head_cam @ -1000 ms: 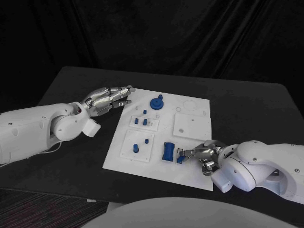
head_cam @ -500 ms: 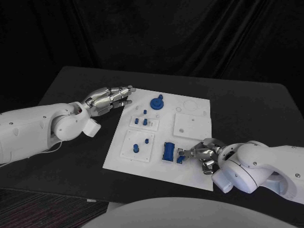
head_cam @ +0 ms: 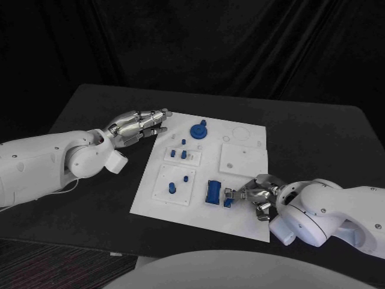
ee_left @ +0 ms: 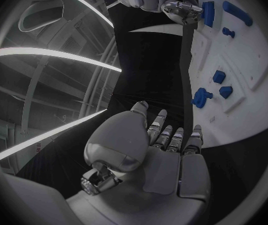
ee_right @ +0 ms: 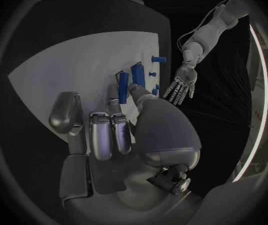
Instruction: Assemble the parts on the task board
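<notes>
Black drapes behind; matte black surface (head_cam: 88, 114) carries the white rectangular task board (head_cam: 245, 217). Right hand (head_cam: 255, 195) sits at the board's near part, fingertips touching the small blue block (head_cam: 228, 201) just beside the long blue rectangular part (head_cam: 213, 191); a firm pinch cannot be told. Left hand (head_cam: 139, 125) hovers at the board's far left corner, fingers loosely apart, holding nothing. Judgement: the seating step goes best with a squared, slow press, the left hand steadying the board.
</notes>
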